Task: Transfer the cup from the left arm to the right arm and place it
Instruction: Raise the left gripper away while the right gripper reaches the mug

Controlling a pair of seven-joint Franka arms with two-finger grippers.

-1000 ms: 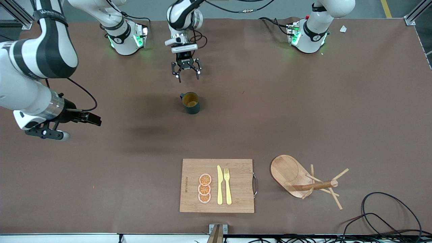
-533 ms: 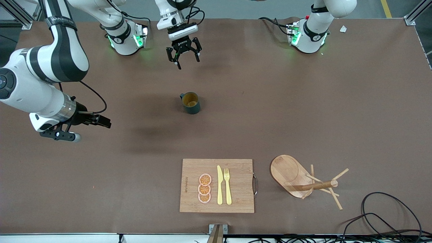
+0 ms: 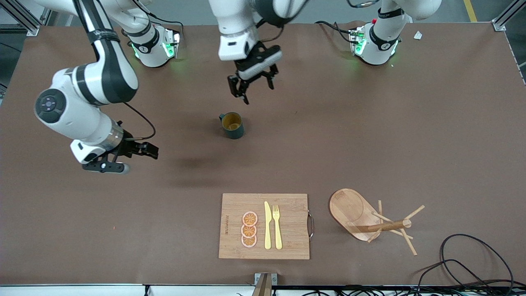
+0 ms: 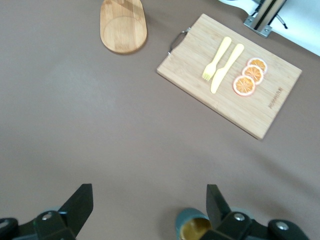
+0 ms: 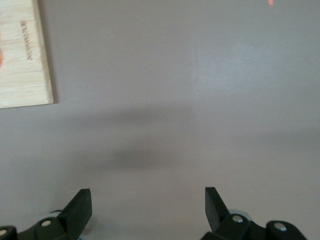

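Note:
The cup, a dark teal mug with a tan inside, stands upright on the brown table, its handle toward the right arm's end. My left gripper hangs open over the table beside the cup, on the side toward the arms' bases, with nothing in it. In the left wrist view the cup shows partly hidden by one finger of the left gripper. My right gripper is open and empty over bare table toward the right arm's end. The right wrist view shows the right gripper wide apart over bare table.
A bamboo cutting board with a yellow knife, a fork and orange slices lies near the front edge. A wooden mug tree stands upright beside it. Black cables coil at the front corner. The board's corner shows in the right wrist view.
The left arm swung and turned its open gripper, which now hangs over the table toward the left arm's end of the cup. The right arm moved its gripper toward the table's middle. The cup stayed put.

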